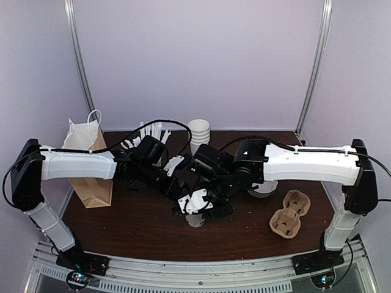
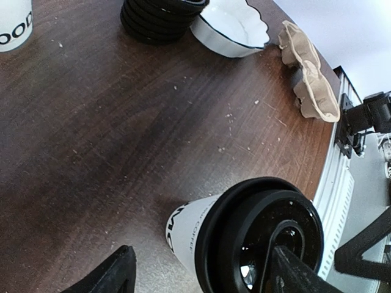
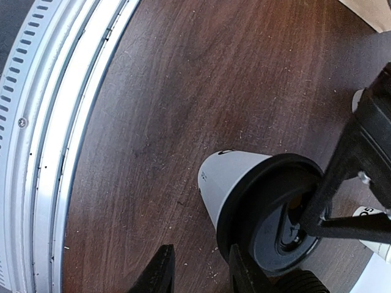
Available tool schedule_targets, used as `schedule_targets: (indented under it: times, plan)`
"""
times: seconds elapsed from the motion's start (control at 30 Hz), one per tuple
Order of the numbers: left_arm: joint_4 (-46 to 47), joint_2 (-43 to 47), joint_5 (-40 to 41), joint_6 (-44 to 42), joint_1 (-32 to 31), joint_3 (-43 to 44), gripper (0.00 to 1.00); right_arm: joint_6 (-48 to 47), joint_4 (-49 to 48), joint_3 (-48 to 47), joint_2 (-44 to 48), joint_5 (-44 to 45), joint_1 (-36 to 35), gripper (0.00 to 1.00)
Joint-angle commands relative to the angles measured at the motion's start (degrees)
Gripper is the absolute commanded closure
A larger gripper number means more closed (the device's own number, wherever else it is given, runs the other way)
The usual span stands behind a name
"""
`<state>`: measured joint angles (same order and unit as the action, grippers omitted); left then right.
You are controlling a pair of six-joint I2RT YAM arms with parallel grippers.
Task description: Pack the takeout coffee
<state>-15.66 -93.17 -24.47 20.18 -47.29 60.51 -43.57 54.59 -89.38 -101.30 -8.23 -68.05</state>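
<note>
overhead, the dark wood worktop (image 1: 134, 232) sits between pale walls, with a brown paper bag (image 1: 95, 192) standing at its left edge, and the right wrist view catches a corner of that. a pulp carrier (image 1: 290, 213) lies to the right. the coffee cup (image 1: 195, 220) stands front and centre, mostly hidden under both arms here. the left wrist view shows it plainly, black lid (image 2: 263, 232) sitting on top. left hand (image 2: 201, 262) is spread wide, one finger (image 2: 287, 274) over the lid. right hand (image 3: 198, 259) is partly spread beside the cup, only bare wood in its gap. crumbs speckle the wood. the cup's lettering is cut off.
</note>
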Motion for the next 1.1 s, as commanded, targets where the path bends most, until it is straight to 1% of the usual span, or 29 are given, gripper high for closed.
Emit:
schedule_targets:
  times: [0.0,0.37,0.57,0.6,0.73,0.83,0.93,1.07]
  plan:
    - [1.5,0.7,1.3,0.2,0.4,-1.5,0.22,0.2,-0.8,-1.4,-1.7,3.5,-0.8,0.66]
    - [0.7,-0.3,2.6,0.3,0.4,-3.8,0.25,1.8,-2.6,-0.5,-3.3,5.2,-0.9,0.66]
    - [0.6,-0.8,3.0,0.4,0.4,-4.5,0.27,1.2,-4.0,1.3,-3.4,6.8,-1.1,0.67]
    - [0.6,-1.0,3.2,0.4,0.4,-4.7,0.27,1.0,-4.1,1.8,-3.4,6.7,-1.2,0.68]
    - [0.7,-1.5,3.4,0.4,0.4,-5.2,0.28,0.9,-4.6,4.4,-3.9,6.5,-1.7,0.84]
    - [0.6,-1.7,3.3,0.4,0.4,-5.3,0.28,1.3,-5.8,6.7,-4.0,6.4,-1.8,0.87]
    - [0.4,-2.2,3.8,0.4,0.4,-5.4,0.29,1.2,-7.0,8.6,-4.1,7.3,-2.0,0.94]
    - [0.2,-3.3,4.0,0.6,0.4,-5.6,0.29,1.2,-8.7,10.8,-4.8,7.8,-2.0,0.99]
